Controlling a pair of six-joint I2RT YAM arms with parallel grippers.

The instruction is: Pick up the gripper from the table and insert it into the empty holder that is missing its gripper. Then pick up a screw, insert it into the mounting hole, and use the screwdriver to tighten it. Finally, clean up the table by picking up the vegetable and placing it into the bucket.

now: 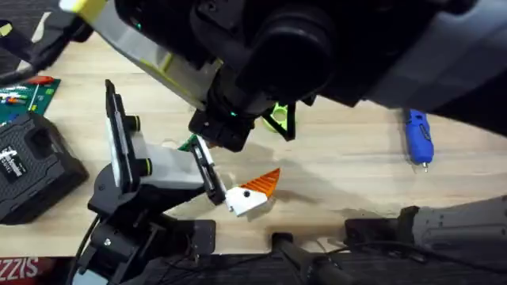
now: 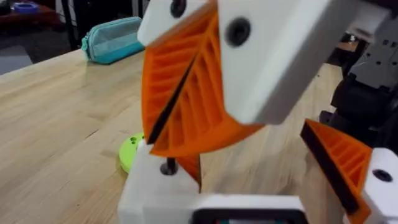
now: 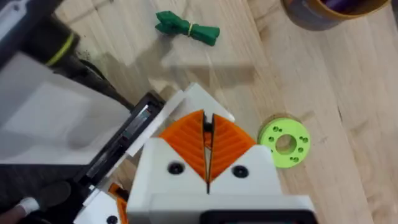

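Note:
My right gripper (image 3: 208, 134) is shut, its orange pads (image 2: 186, 93) pressed together over a small dark screw (image 2: 168, 167) that stands on a white finger block (image 2: 155, 193) of my left gripper (image 2: 261, 177). The left gripper (image 1: 252, 194) is open, nothing between its orange pads. In the overhead view the right arm rises large and dark across the top. The blue screwdriver (image 1: 418, 138) lies at the right of the table. Just beyond the grippers lies the green vegetable (image 3: 186, 28). The orange bucket (image 3: 336, 9) shows at the edge of the right wrist view.
A lime-green ring (image 3: 285, 142) lies flat beside the grippers. A black box (image 1: 32, 166) and a green card (image 1: 28, 93) sit at the left. A teal pouch (image 2: 115, 37) lies farther off on the wooden table (image 1: 348, 170).

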